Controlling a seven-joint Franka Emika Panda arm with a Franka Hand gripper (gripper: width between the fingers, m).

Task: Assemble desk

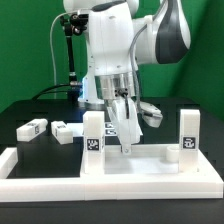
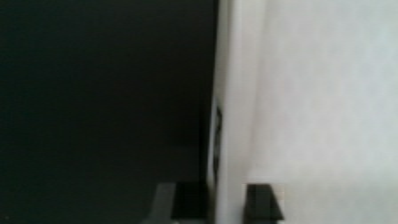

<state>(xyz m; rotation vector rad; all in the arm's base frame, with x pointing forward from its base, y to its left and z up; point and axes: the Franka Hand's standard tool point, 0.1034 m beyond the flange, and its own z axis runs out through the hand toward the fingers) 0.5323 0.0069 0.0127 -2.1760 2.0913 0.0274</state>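
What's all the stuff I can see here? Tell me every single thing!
desk top panel: one, white, lying flat at the front.
upright legs: two, white with black tags, standing at the panel's near corners.
loose legs: two, white, lying on the table at the exterior view's left.
border bars: white, low, along the front and the exterior view's left.
table: one, dark.
arm: one, white and grey, middle.
gripper: one, pointing down at the panel's rear edge; open or shut unclear.
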